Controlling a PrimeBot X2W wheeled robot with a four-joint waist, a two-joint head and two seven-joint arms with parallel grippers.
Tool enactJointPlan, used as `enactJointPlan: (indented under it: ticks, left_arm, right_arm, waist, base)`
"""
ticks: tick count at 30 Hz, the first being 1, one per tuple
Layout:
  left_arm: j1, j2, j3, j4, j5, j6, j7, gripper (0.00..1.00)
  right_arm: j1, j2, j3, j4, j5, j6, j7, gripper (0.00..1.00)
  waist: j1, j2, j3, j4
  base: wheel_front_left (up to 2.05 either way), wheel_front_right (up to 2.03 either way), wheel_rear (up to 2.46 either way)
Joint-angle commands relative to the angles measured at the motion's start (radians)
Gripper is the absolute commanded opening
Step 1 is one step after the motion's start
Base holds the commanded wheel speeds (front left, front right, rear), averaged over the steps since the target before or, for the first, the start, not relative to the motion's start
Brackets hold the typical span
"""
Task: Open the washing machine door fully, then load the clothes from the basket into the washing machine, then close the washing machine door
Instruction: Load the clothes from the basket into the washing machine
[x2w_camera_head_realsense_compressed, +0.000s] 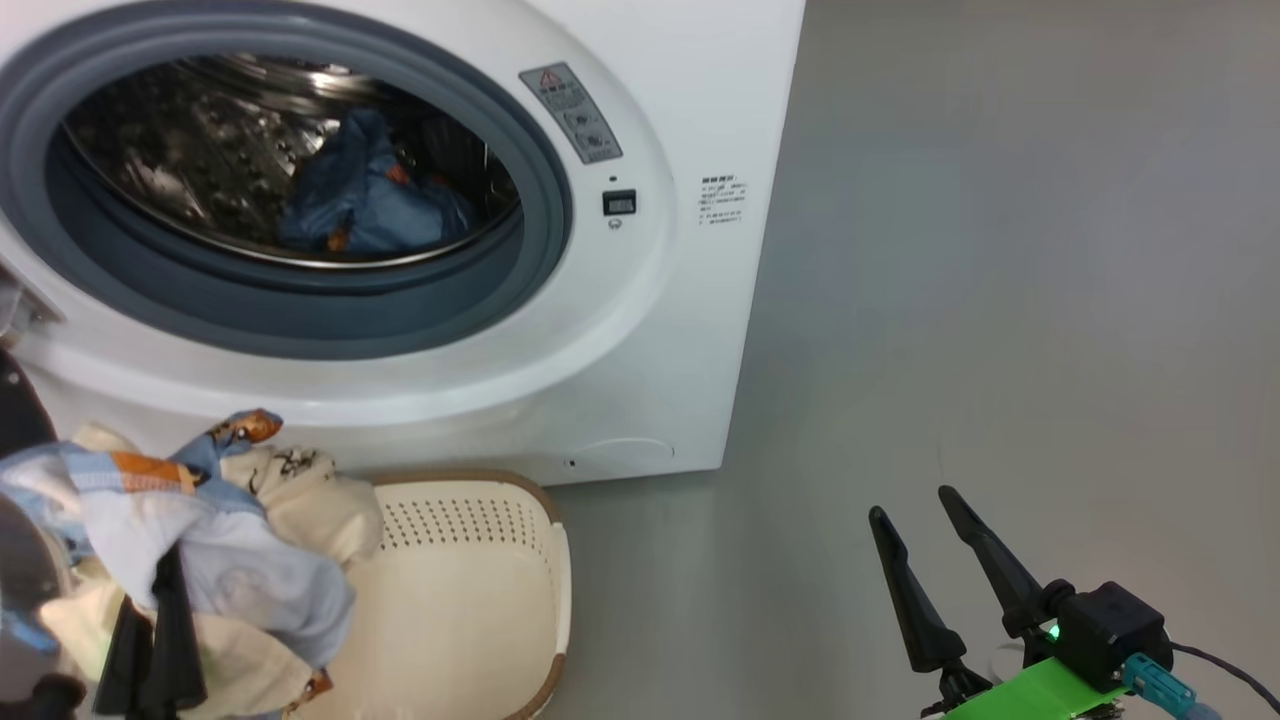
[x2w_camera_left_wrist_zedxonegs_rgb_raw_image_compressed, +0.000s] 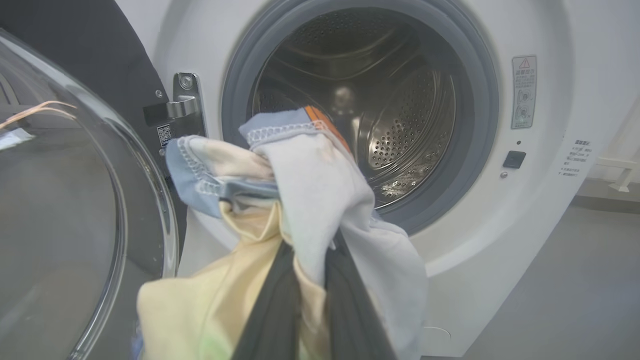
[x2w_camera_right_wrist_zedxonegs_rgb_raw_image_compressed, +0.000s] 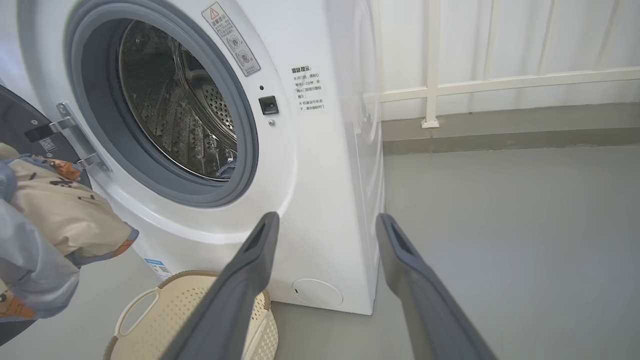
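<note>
The left gripper (x2w_camera_left_wrist_zedxonegs_rgb_raw_image_compressed: 310, 250) is clamped on the bunched light-blue and cream-beige clothes (x2w_camera_left_wrist_zedxonegs_rgb_raw_image_compressed: 320, 200), held before the open drum of the white front-loading washing machine (x2w_camera_left_wrist_zedxonegs_rgb_raw_image_compressed: 550, 200), near the cream perforated plastic basket (x2w_camera_head_realsense_compressed: 480, 520). The right gripper (x2w_camera_head_realsense_compressed: 912, 505) has its fingers spread wide and holds nothing.

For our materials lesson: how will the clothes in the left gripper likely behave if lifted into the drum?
Probably floppy: the clothes sag in folds around the left gripper. Likely light, since one pinch carries the whole bunch. Hanging ends might snag on the grey door seal.
</note>
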Motion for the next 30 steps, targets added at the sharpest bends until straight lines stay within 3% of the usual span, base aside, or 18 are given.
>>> enactJointPlan:
  ticks: [1,18,30]
  left_arm:
    - [-0.059,0.007,0.022,-0.017,-0.007,0.000,-0.006,0.00]
    - [-0.379,0.015,-0.030,0.138,0.038,0.001,-0.006,0.00]
    - [-0.625,0.127,-0.049,0.334,0.055,-0.001,-0.006,0.00]
  right_arm:
    - [-0.024,-0.002,0.022,-0.031,0.006,0.001,-0.005,1.00]
    - [-0.111,-0.003,0.021,-0.063,-0.004,0.001,-0.005,1.00]
    - [-0.150,0.004,0.037,-0.054,0.006,0.001,-0.005,1.00]
  waist:
    - [0.0000,0.0000,0.046,0.003]
    - [0.0000,0.0000,0.241,-0.011]
    - [0.0000,0.0000,0.286,-0.078]
  base:
    - [0.00,0.00,0.00]
    - [0.00,0.00,0.00]
    - [0.00,0.00,0.00]
